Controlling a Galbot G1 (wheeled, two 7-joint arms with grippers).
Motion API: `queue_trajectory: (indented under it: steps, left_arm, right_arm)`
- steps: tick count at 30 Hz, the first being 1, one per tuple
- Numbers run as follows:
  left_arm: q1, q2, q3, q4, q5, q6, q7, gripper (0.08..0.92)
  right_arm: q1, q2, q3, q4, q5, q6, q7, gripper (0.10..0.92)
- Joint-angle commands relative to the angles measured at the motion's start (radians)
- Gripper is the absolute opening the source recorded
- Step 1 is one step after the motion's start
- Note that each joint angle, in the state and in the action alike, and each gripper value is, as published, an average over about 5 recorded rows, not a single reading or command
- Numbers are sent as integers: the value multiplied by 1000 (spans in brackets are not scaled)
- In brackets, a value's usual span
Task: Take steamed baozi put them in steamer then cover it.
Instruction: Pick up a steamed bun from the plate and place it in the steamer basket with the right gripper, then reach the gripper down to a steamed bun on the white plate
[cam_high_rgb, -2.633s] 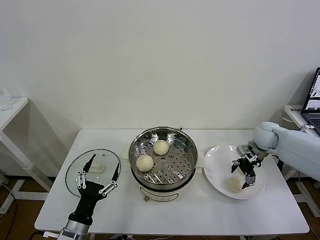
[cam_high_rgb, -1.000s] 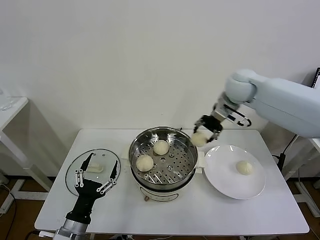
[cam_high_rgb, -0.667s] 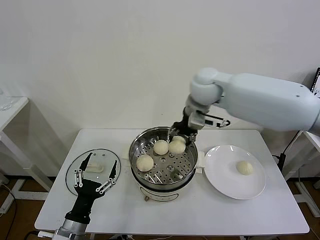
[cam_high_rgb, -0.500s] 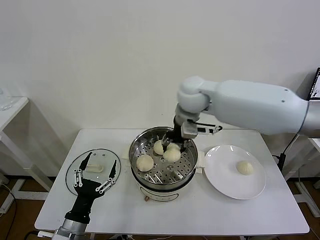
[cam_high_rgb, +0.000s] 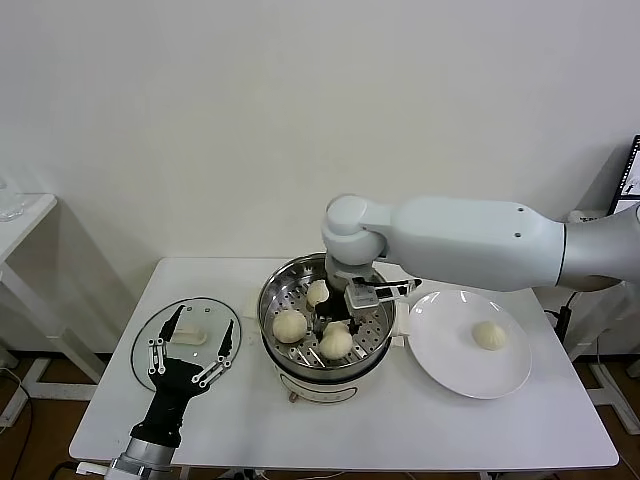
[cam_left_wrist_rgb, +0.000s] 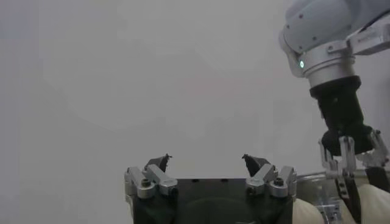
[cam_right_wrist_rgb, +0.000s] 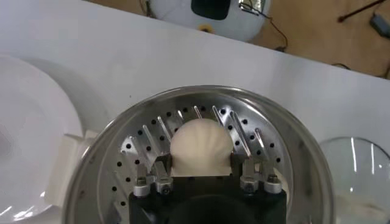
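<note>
Steel steamer (cam_high_rgb: 375, 290) mid-surface now holds my right tool (cam_high_rgb: 336, 336), come over from the plate pinching the third bun (cam_high_rgb: 336, 343) onto the tray; fourth bun (cam_high_rgb: 489, 335) waits on the plate (cam_high_rgb: 440, 355); left tool (cam_high_rgb: 192, 360) spread over the lid (cam_high_rgb: 145, 345).

no readable text, labels, brands, numbers or signs

Cover (cam_high_rgb: 186, 343) left of steamer (cam_high_rgb: 327, 316); plate (cam_high_rgb: 470, 343) right; three baozi (cam_high_rgb: 290, 325) inside.

lab | bare white wall (cam_high_rgb: 200, 120) | white table (cam_high_rgb: 450, 425) | laptop (cam_high_rgb: 629, 183)
</note>
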Motion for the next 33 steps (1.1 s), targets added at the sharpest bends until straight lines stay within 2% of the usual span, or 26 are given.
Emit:
queue_trajectory:
  steps: [1,12,18,26,29,33]
  left_arm:
    - [0,0,-1,0,0,-3,-2,823]
    - [-3,1,-4,5,-1,-8,-6,823]
    - [-5,0,-2,7,-1,-7,-5,823]
    - [-9,0,0,7,-1,-3,-6,823]
    - [-10,2,2,8,-1,-3,-6,823]
    - [-14,5,10,9,0,0,-6,823]
  right_arm:
    - [-41,35,6,-11,-51,17,-2,660]
    - [-58,59,-2,-25,-52,14,-20,689]
    - [-57,36,12,-15,-50,9,-20,797]
    - [-14,-56,93,-22,-20,-12,-31,822]
    - [7,-132,150,-54,57,-93,-58,823]
    - [31,-244,200,-171,224,-308,-74,823]
